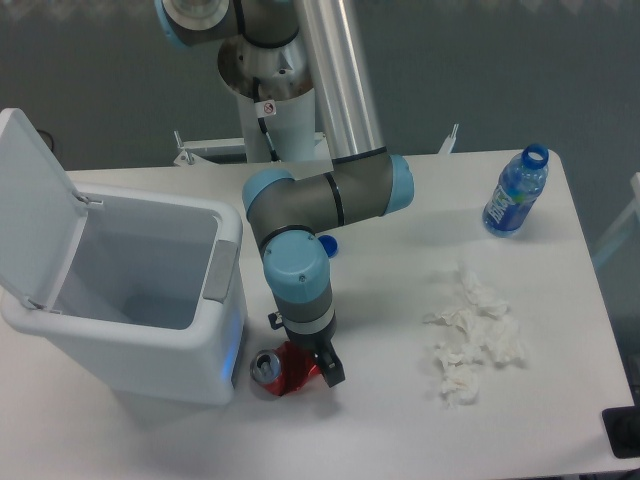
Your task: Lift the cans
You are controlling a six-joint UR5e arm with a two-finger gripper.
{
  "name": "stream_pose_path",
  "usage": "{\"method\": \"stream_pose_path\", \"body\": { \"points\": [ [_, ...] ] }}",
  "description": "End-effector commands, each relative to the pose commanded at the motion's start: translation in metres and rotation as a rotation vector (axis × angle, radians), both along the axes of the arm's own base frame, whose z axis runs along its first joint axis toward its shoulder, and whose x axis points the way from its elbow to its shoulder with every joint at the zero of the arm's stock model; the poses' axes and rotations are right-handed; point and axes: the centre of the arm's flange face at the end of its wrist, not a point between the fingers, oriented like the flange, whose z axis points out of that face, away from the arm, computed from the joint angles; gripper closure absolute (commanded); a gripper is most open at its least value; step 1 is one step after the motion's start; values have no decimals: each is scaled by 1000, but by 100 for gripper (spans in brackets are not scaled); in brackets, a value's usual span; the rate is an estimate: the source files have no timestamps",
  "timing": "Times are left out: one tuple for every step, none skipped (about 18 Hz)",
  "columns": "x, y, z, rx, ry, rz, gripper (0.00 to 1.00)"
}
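Crushed red can [281,369] lying on white tabletop [380,420] just beside open white bin [150,290], gripper [315,368] lowered over it, fingers [333,373] straddling can, grip uncertain, blue bottle [515,192] far right, crumpled tissues [472,335] nearby

Even, bright overhead light, soft shadows, slightly soft focus throughout.

A white counter [380,420] holds a white plastic bin [140,300] at the left, its hinged lid [30,200] standing open. A blue plastic bottle [515,192] with its cap on stands near the far right corner. Crumpled white tissues [472,335] lie on the right side.
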Motion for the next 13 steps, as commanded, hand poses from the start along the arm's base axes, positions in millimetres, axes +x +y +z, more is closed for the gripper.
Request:
{"method": "stream_pose_path", "body": {
  "points": [
    [0,0,1,1,1,0,11],
    [-1,1,1,2,2,0,11],
    [-1,1,1,2,2,0,12],
    [-1,1,2,3,3,0,13],
    [-1,1,2,3,3,-2,13],
    [-1,1,2,3,3,-2,13],
    [-1,1,1,2,2,-2,13],
    [-1,1,2,2,4,-1,13],
    [-1,1,1,1,3,-1,13],
    [-2,1,1,1,3,-1,13],
    [-2,1,-1,-1,1,0,15],
    [-2,1,-2,-3,1,2,19],
    [-2,2,-1,-9,12,1,22]
  ]
}}
